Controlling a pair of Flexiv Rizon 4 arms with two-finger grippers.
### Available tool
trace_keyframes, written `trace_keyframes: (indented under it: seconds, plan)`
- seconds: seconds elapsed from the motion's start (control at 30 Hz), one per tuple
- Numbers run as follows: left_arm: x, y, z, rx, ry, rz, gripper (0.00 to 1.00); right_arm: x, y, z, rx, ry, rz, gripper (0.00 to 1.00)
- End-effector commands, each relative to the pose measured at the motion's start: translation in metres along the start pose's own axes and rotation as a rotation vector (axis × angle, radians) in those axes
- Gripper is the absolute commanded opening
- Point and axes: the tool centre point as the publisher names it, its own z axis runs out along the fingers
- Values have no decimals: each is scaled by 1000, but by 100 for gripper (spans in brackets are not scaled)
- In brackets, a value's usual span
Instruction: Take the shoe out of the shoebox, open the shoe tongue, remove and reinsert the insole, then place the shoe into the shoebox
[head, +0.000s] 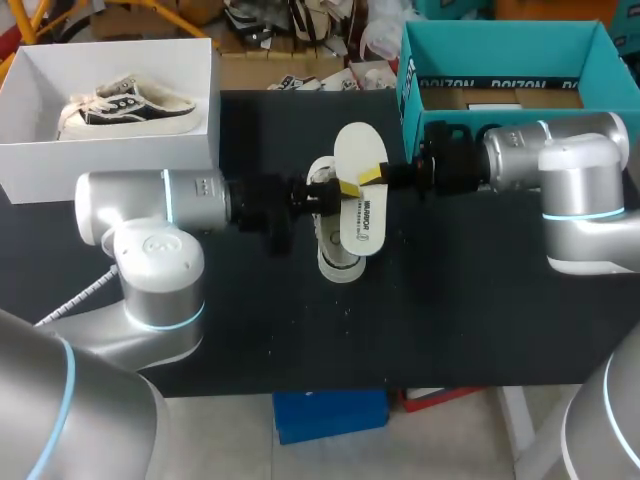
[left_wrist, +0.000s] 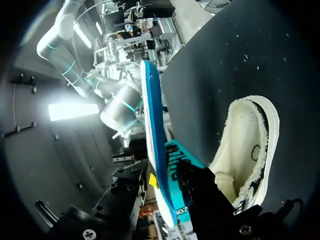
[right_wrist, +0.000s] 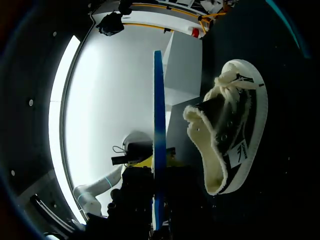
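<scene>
The insole (head: 360, 195) is out of the shoe (head: 335, 262) and held just above it. The shoe sits mid-desk (head: 480, 330), well apart from the white shoebox (head: 110, 160). The right gripper (head: 369, 178) has its jaws clamped on the insole. The left gripper (head: 318, 195) is at the shoe's collar; whether its jaws grip I cannot tell. Reinserting the insole and boxing the shoe seem to be left.

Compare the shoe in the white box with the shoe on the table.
The boxed shoe lies inside the white shoebox; the table shoe sits out on the black table. The boxed shoe shows whole; the table shoe is partly hidden under the insole held by the right gripper. Both are black with white soles.
</scene>
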Motion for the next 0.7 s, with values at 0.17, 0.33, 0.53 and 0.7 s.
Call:
trace_keyframes:
  seconds: [0.17, 0.33, 0.53, 0.7]
  plan:
    - [3, 3, 10, 9, -7, 4, 27, 0, 1, 0, 1, -2, 1, 0]
    - [6, 5, 14, 12, -5, 0, 11, 0, 1, 0, 1, -2, 1, 0]
    - [7, 9, 15, -10, -5, -15, 0, 0, 1, 0, 1, -2, 1, 5]
    - [-2, 6, 7, -6, 13, -5, 0, 7, 1, -6, -34, -9, 12, 100]
